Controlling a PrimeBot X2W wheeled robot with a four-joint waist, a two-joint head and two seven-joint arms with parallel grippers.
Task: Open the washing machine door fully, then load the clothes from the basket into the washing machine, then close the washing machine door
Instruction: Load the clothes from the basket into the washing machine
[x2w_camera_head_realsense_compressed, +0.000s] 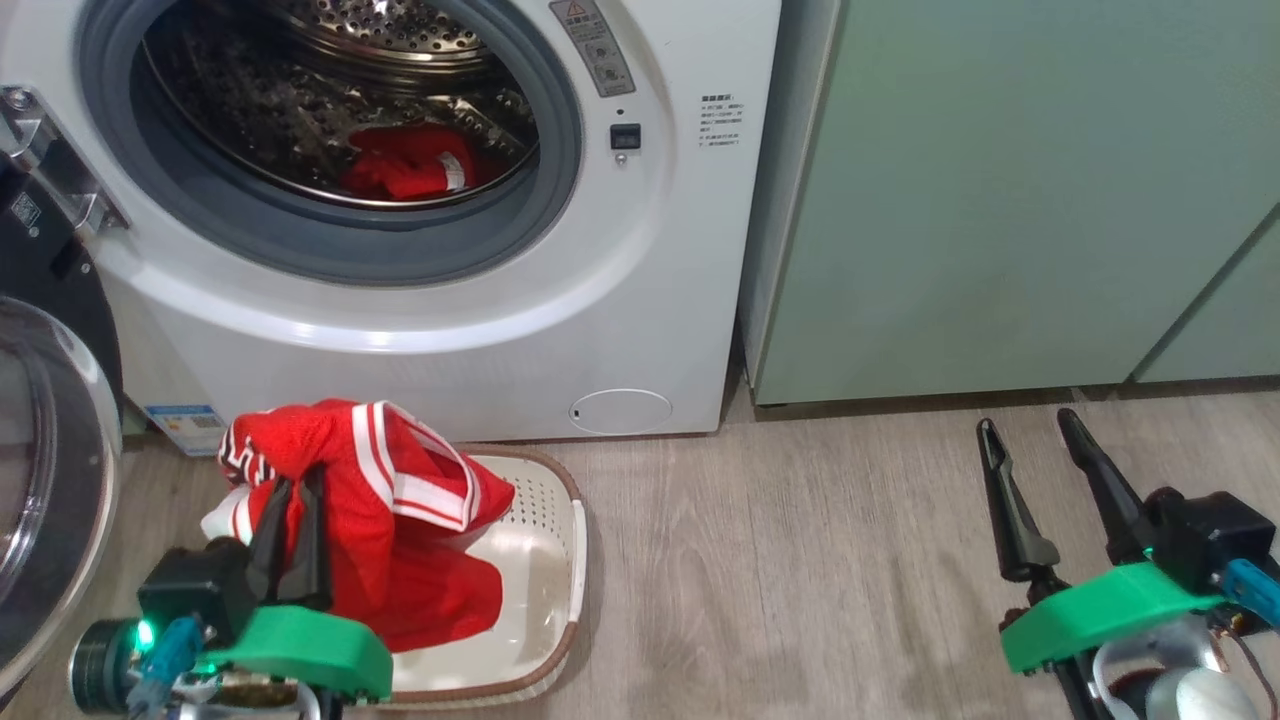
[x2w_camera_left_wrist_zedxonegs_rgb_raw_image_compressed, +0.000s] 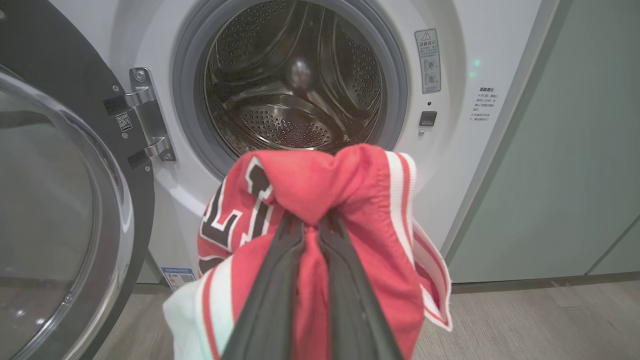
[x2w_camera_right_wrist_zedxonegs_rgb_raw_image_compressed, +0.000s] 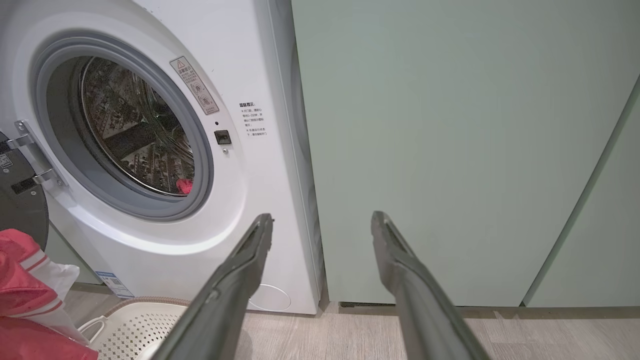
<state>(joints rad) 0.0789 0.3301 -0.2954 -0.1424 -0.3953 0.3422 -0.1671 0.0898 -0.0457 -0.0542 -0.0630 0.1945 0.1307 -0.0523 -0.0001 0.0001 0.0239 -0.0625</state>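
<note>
Above the basket, the clothes hang clamped in the left gripper, low before the washing machine. Their dangling tail could snag on the basket rim or the grey gasket and slip free. The right gripper stands open, empty.

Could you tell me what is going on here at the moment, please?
The robot is loading laundry. Its left hand is shut on a red and white garment, held over the basket on the floor before the washing machine. The washing machine door stands open at the left, and another red garment lies in the drum. The right hand is open and holds nothing, near the green cabinet.
</note>
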